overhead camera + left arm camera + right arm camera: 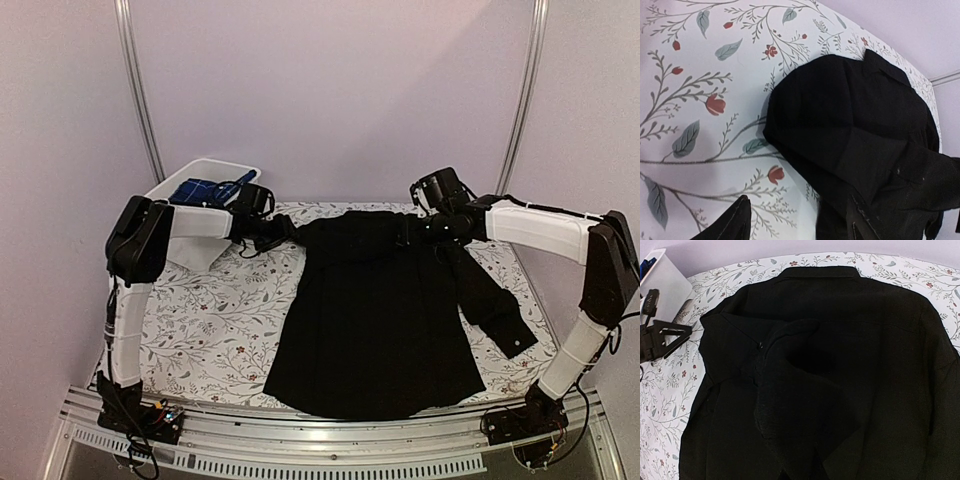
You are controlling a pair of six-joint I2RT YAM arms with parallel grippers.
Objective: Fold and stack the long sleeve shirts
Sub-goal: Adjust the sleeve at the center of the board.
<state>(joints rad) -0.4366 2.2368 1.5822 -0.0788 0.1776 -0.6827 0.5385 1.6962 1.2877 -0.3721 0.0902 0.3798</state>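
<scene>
One shirt lies spread at the middle of the bench, collar end far, hem near. Its sleeve trails off to the right. At the far left corner stands a tub with a second shirt in it. The left pincer and right pincer flank the collar end.

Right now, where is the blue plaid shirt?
In the top view, the blue plaid shirt lies inside the white tub at the far left corner of the table, behind the left gripper, apart from the black shirt.
</scene>
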